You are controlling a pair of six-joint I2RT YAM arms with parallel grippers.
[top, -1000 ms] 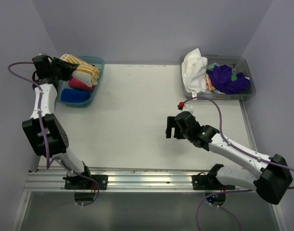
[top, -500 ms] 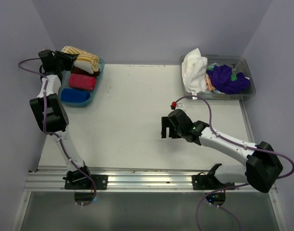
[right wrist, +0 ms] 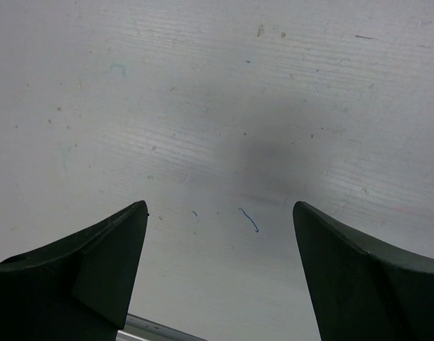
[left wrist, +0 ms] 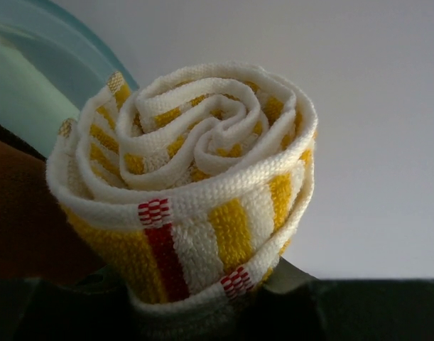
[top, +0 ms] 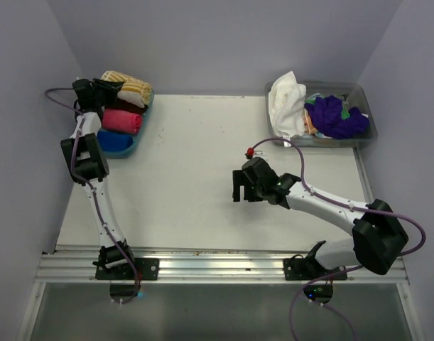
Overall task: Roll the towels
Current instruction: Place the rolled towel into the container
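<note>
While my left jaws grip the rolled yellow-striped towel (left wrist: pixel 195 206) over the teal bin (left wrist: pixel 39 78) at the far left corner of the bench (top: pixel 195 142), beside the pink roll (top: pixel 121 121) and blue roll (top: pixel 116 142), a sloppy release could let the coil spring open or tumble past the rim. My right jaws gape wide, holding nothing, mid-bench. Whether the roll touches the bin is hidden.

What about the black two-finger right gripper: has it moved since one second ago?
Yes. The right gripper has shifted left over the table, farther from the clear plastic bin holding unrolled towels.
</note>
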